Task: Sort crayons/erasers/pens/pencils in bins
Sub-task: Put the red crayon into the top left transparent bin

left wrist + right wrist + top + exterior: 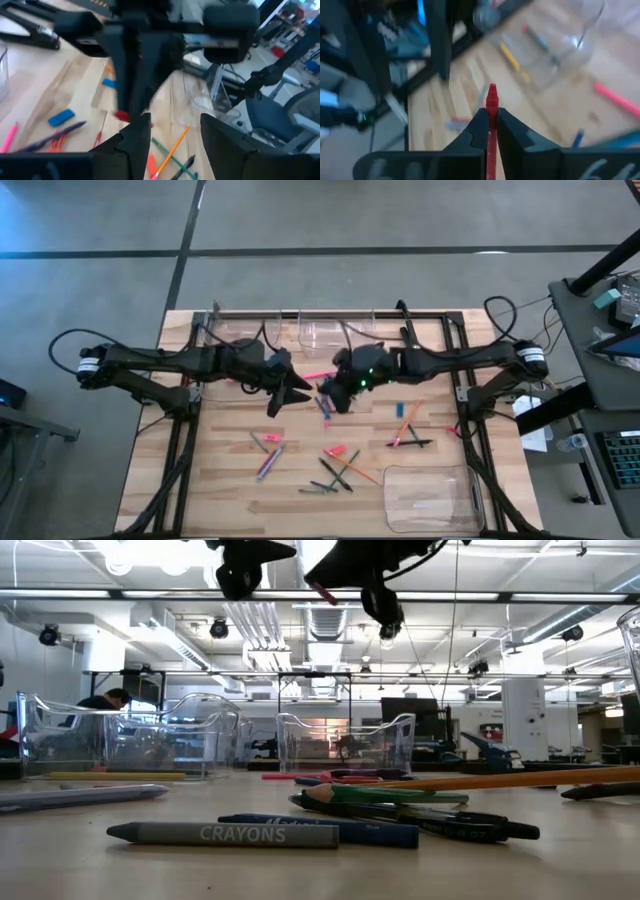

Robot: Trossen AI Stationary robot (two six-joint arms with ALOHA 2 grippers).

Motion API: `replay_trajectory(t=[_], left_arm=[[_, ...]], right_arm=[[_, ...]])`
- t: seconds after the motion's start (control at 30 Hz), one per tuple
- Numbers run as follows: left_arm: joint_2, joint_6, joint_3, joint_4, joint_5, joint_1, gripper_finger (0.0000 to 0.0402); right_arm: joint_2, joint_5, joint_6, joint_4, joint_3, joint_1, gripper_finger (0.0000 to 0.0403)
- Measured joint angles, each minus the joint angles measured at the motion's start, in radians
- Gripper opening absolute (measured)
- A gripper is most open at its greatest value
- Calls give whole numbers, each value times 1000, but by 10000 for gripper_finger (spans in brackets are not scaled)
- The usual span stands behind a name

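Both arms meet high above the table's middle. My right gripper (326, 390) (491, 125) is shut on a red crayon (491, 97). My left gripper (290, 392) (175, 142) faces it from the left, open, with nothing between its fingers. Its wrist view shows the right gripper close in front, a bit of red crayon (121, 116) at its tip. Clear bins (325, 330) (232, 332) stand along the far edge, and another bin (432, 498) stands at the near right. Crayons, pens and pencils (335, 470) lie loose on the wood, along with a blue eraser (61, 117). My right gripper pinches the red crayon's shaft (491, 117) between its two fingers. The crayon lies along the fingers, and its pointed tip (491, 90) sticks out past their ends. The fingers come from the table's right, nearly level. The crayon is lifted clear of the table.
Near the front edge lie a grey crayon (225, 833), a blue one (340, 830) and a green pencil (390, 796). An orange pencil (408, 423) lies right of centre. The black frame rails (185, 450) run along the table's sides.
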Motion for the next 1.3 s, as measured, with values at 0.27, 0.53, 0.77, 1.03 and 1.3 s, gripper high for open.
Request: replay_trajectory(t=[0.27, 0.53, 0.77, 1.03, 1.3], left_arm=[[20, -52, -3, 2, -20, 1, 212], [121, -185, -4, 97, -37, 1, 255], [157, -207, -4, 247, -10, 1, 249], [150, -203, -13, 244, -8, 1, 186], [99, -201, -67, 238, -10, 5, 60]], right_arm=[[-23, 17, -23, 51, 10, -40, 15], [-23, 20, -29, 191, 8, -40, 15], [-23, 20, -30, 190, 6, -40, 15], [-23, 18, -31, 193, 6, -40, 15], [-23, 13, -31, 198, 6, -39, 15]])
